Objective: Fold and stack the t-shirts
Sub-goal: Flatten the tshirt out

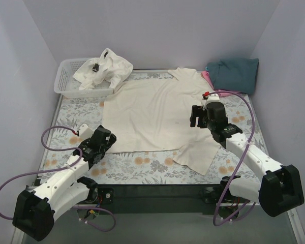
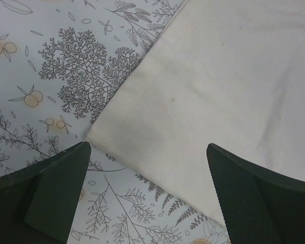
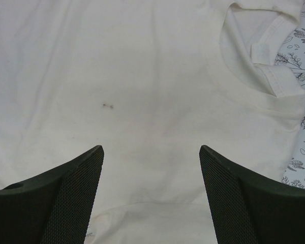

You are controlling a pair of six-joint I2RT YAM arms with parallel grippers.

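Cream tee is spread flat at table centre, neck twd right, sleeves far and near. Off-white tee w/ black label is crumpled on basket, far left. Dark teal tee is folded far right; pink tee is seen at its left edge.

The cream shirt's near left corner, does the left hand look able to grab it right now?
Probably yes. The left hand hangs open right over that corner of the cream shirt, one finger over the patterned table and one over the cloth. Nothing lies in the way.
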